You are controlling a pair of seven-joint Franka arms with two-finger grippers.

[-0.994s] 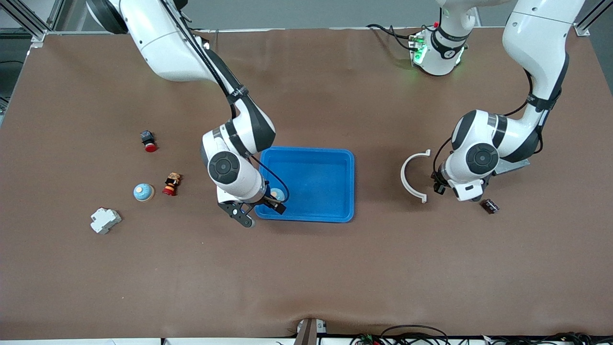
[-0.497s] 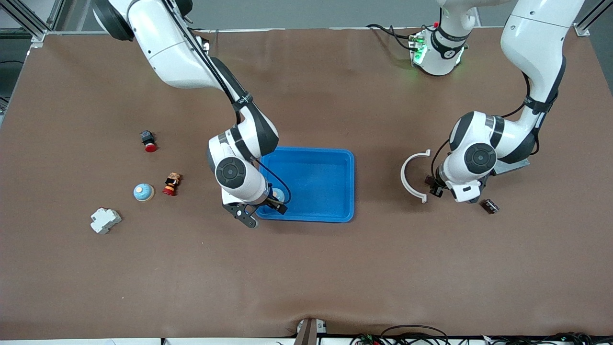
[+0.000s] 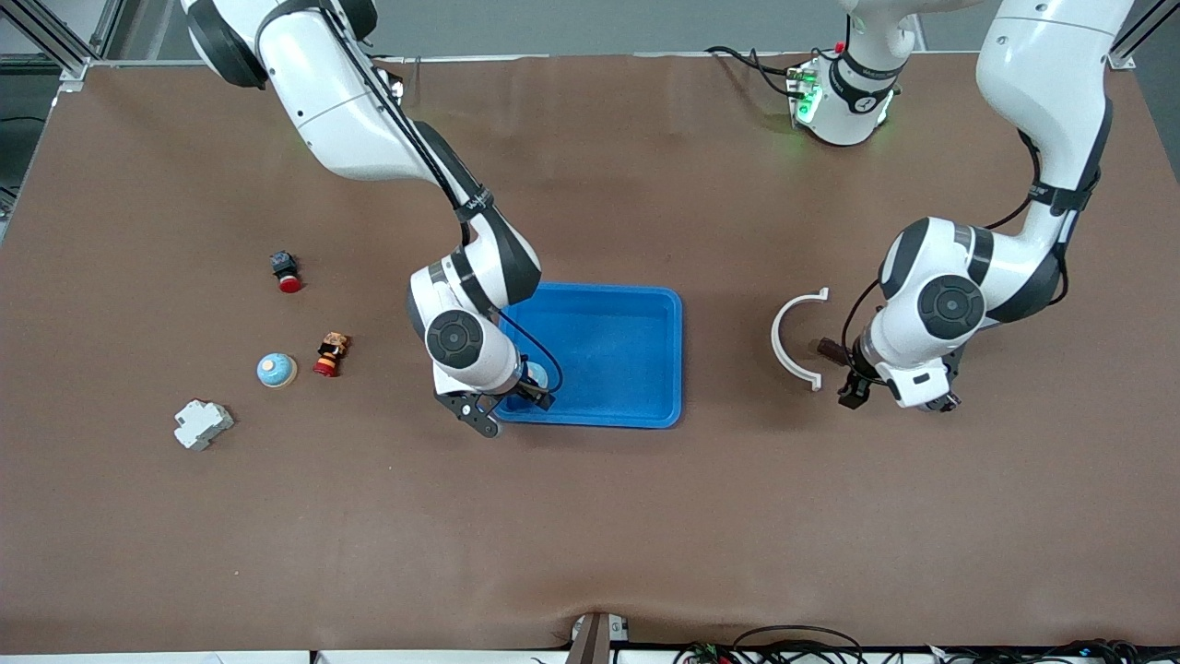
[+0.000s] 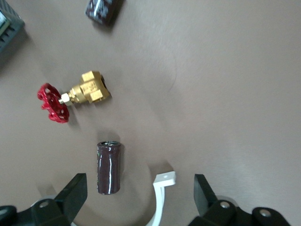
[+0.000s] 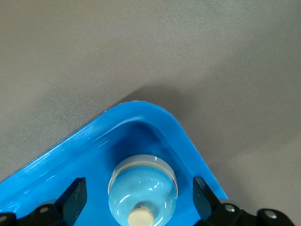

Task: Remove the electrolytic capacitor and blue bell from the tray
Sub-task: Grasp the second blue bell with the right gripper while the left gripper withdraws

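While my left claw [image 4: 136, 200] is hanging spread over the worktop [image 3: 590, 516] toward the left arm's end, the electrolytic capacitor [image 4: 108, 167] is lying free on the bare surface between its fingers, out of the tray [image 3: 636, 417] and well apart from it, so I am judging that half of the job done. It is a short dark maroon cylinder with a glossy sleeve, resting on its side just beside the end of a white plastic arc [image 3: 791, 337]; a brass valve with a red handwheel [image 4: 70, 96] is lying near it. My right claw [image 5: 137, 200] is hovering spread over the tray's corner nearest the front camera at the right arm's end, straddling the blue bell [image 5: 142, 189], which is sitting inside that corner. The bell is a smooth, shiny pale-blue dome with a cream knob on top, crowded by the tray's rounded, raised rim. Next, I reckon, I am needing to come down and pinch the dome without catching the rim; the slick curve could slip.
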